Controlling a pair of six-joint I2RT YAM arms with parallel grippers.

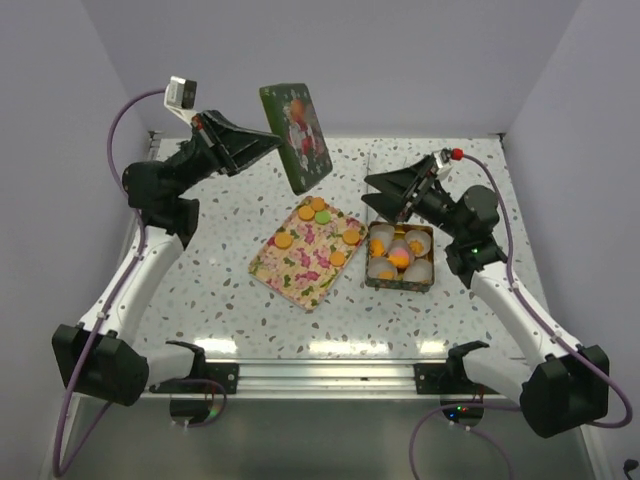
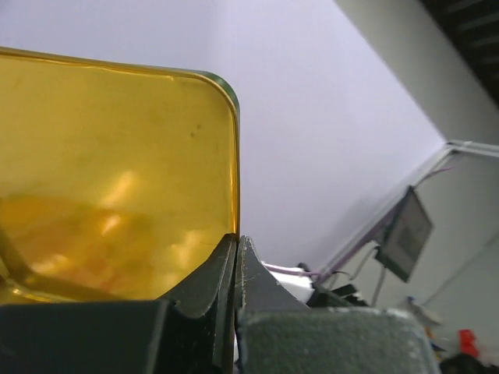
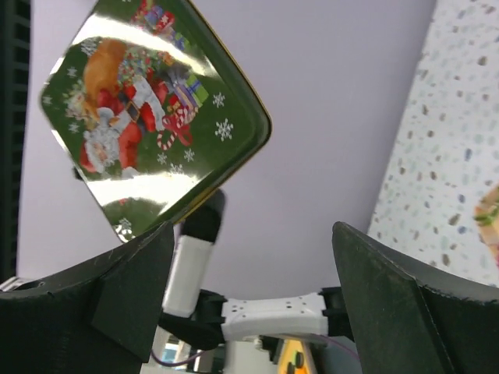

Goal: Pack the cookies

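Several orange and green cookies (image 1: 306,212) lie on a pink patterned sheet (image 1: 300,268) at the table's middle. More orange cookies (image 1: 398,256) sit in white paper cups inside a small square tin (image 1: 400,283) to its right. My left gripper (image 1: 276,141) is shut on the edge of the green Santa tin lid (image 1: 296,134) and holds it tilted in the air at the back; the left wrist view shows the lid's golden inside (image 2: 117,179) pinched in my left gripper (image 2: 236,238). My right gripper (image 1: 372,196) is open and empty above the tin's far left corner. The right wrist view shows the lid (image 3: 148,117) beyond my open right gripper (image 3: 253,234).
The speckled table (image 1: 220,260) has a metal rail (image 1: 330,375) along its near edge and grey walls on three sides. Purple cables (image 1: 125,115) hang by both arms.
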